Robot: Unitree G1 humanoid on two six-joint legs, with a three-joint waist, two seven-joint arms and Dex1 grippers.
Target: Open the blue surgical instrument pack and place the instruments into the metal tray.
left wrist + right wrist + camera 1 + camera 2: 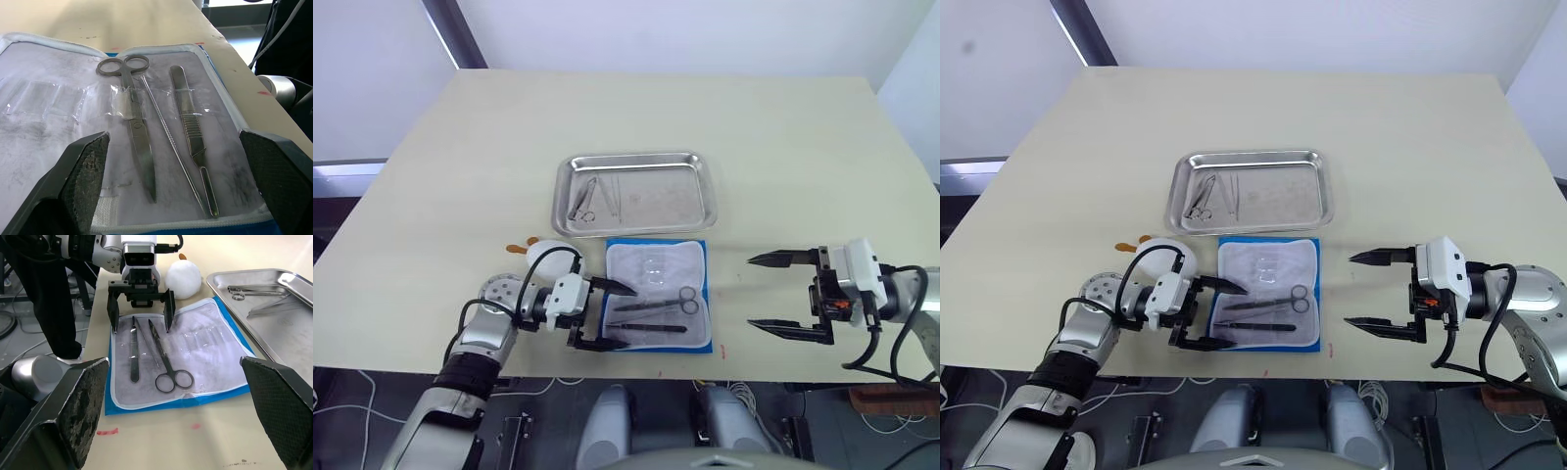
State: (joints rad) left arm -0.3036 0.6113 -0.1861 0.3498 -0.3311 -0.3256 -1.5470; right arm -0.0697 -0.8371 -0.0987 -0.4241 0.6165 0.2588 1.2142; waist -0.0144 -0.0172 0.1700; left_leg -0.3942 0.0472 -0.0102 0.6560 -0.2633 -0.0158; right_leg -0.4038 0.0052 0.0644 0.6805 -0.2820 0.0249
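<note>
The blue surgical instrument pack (651, 262) lies open near the table's front edge, pale lining up. Strapped into its near half are ring-handled scissors (133, 132), a thin probe (168, 142) and a ribbed-handled tool (191, 132). My left gripper (626, 317) is open at the pack's left edge, its fingers (85, 164) standing either side of these instruments without touching them. Just beyond the pack is the metal tray (671, 191), with scissors and tweezers (595, 196) in its left part. My right gripper (751, 292) hangs open and empty to the right of the pack.
A white egg-shaped toy (546, 257) with orange feet stands left of the pack, beside my left wrist. The table's front edge (744, 360) runs just below the pack. Bare tabletop stretches beyond and to the right of the tray.
</note>
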